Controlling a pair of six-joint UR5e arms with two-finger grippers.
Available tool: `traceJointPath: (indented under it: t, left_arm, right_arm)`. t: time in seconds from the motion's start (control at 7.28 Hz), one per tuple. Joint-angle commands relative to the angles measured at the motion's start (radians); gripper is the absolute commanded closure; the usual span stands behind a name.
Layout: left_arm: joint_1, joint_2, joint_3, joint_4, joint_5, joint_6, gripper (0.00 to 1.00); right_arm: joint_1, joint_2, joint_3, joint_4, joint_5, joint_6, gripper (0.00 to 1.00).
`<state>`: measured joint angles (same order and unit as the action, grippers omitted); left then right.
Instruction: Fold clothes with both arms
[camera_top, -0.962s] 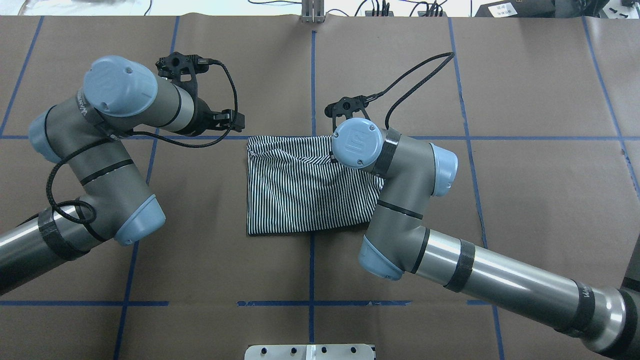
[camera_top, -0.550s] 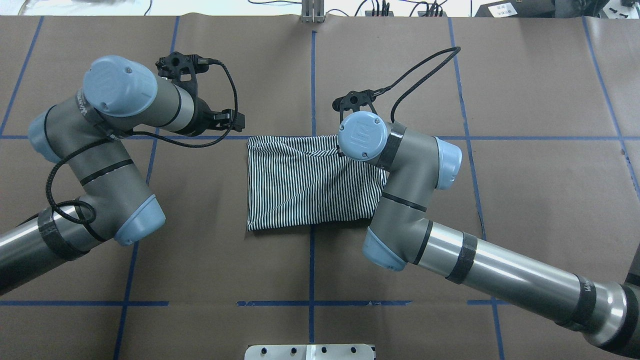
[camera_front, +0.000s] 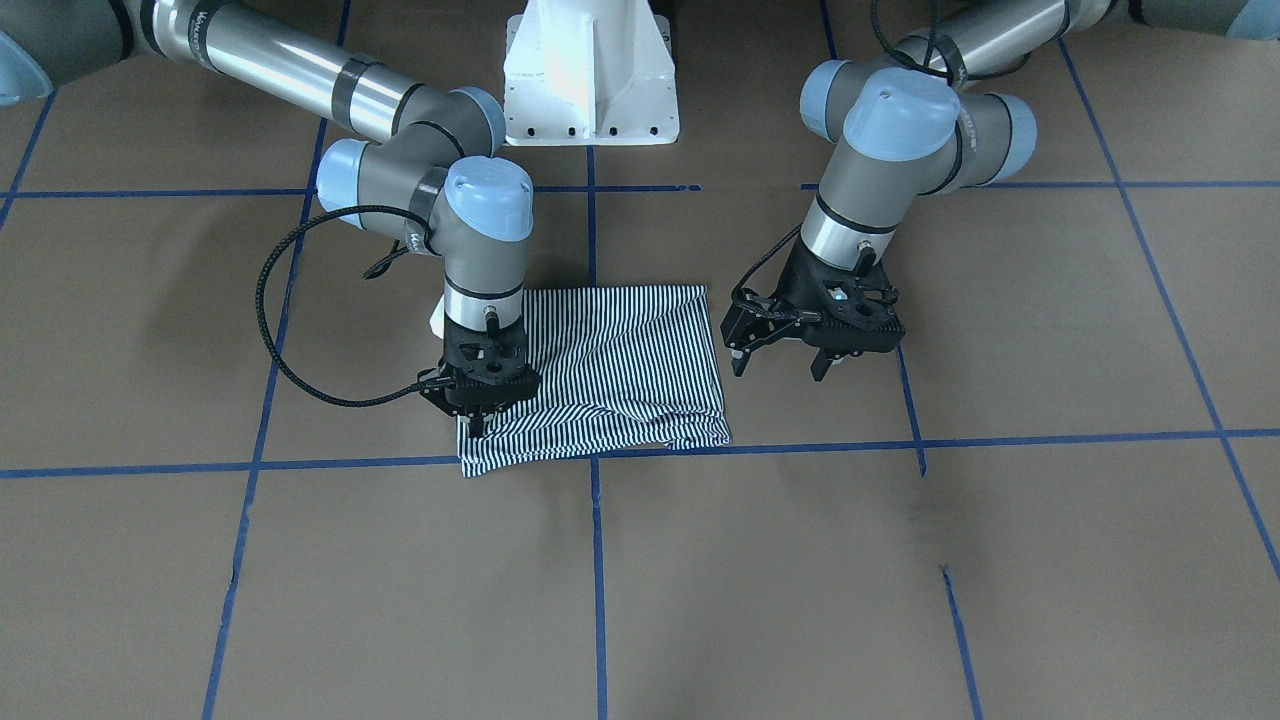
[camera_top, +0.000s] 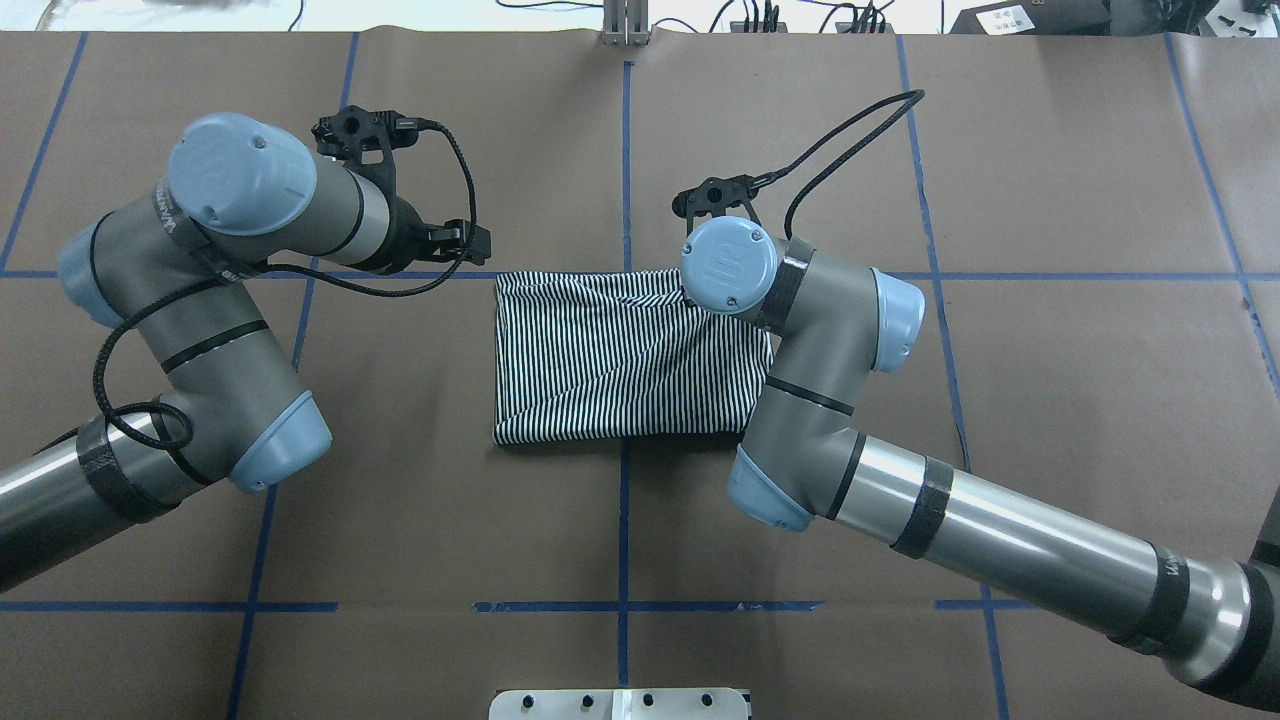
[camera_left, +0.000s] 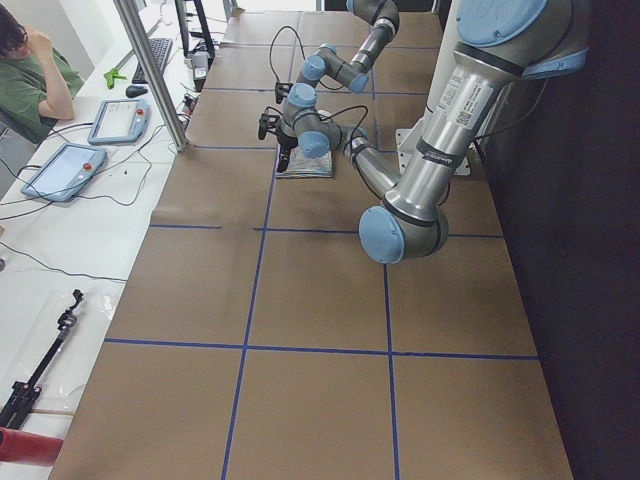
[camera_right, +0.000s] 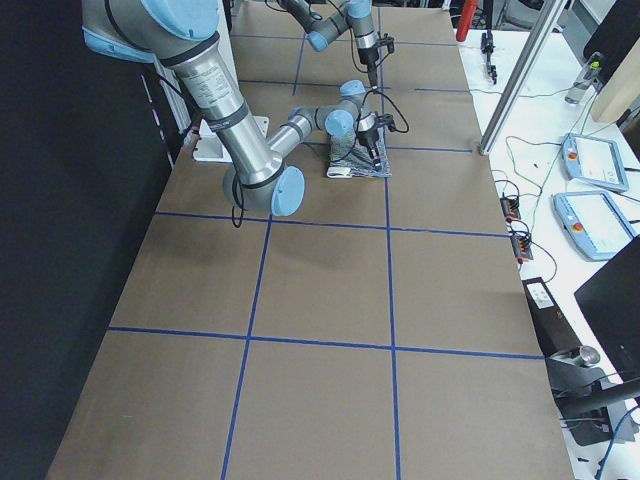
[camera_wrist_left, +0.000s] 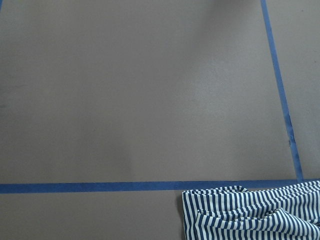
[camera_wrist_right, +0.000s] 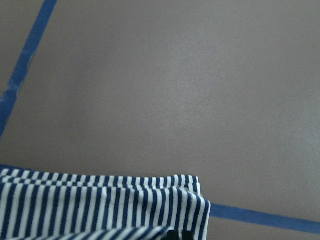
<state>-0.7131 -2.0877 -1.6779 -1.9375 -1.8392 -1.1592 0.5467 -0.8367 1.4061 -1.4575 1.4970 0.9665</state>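
Stripes marked 1 polo shirt (camera_top: 620, 360), folded into a rectangle at the middle of the brown table (camera_top: 1050, 200). Of 2 grippers, the right gripper (camera_front: 478, 425) pinched the shirt's far edge, fingers together; the left gripper (camera_front: 779, 368) hung just beside it, jaws apart.

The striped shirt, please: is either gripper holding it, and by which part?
The right gripper seems to pinch the shirt at its far edge near a corner; the open left gripper holds nothing.

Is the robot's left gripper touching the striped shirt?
Apart. The overhead view shows bare table between the left gripper and the striped shirt.
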Motion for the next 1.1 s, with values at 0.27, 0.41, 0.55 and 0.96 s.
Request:
traceJointPath:
  t: [0.27,0.41,0.55,0.96]
  left_arm:
    - [0.035,-0.026,0.039,-0.001,0.003,-0.060,0.00]
    - [0.049,-0.073,0.088,-0.003,0.006,-0.151,0.00]
    - [0.078,-0.112,0.148,-0.032,0.009,-0.224,0.00]
    - [0.081,-0.191,0.279,-0.087,0.066,-0.358,0.22]
  right_arm:
    - [0.114,0.031,0.069,-0.010,0.206,-0.018,0.00]
    - [0.145,0.024,0.095,-0.012,0.253,-0.034,0.00]
    - [0.150,0.022,0.097,-0.012,0.253,-0.038,0.00]
    - [0.150,0.007,0.106,-0.010,0.252,-0.038,0.00]
